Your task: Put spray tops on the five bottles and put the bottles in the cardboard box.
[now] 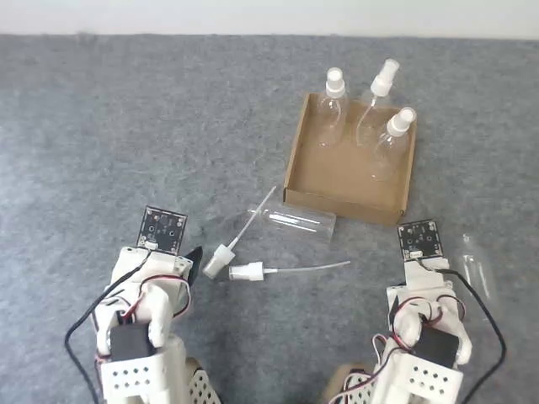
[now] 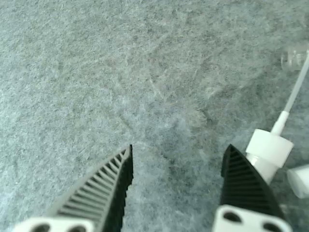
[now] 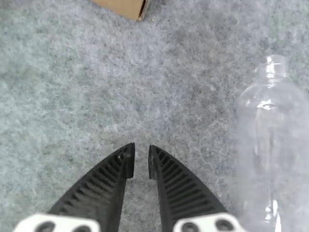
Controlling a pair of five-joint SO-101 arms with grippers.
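Note:
Three clear bottles with white spray tops (image 1: 335,82) stand in the cardboard box (image 1: 296,160). A capless bottle (image 1: 299,222) lies on the carpet in front of the box. Two loose spray tops (image 1: 219,259) (image 1: 248,272) with long tubes lie beside it. My left gripper (image 2: 179,150) is open over bare carpet, one finger right beside a spray top (image 2: 268,147). Another capless bottle (image 3: 270,140) lies next to my right gripper (image 3: 140,148), which is shut with nothing in it.
Grey carpet covers the whole table. A corner of the box (image 3: 126,7) lies ahead of the right gripper. The left arm (image 1: 143,303) and the right arm (image 1: 425,311) sit at the near edge, with open carpet to the far left.

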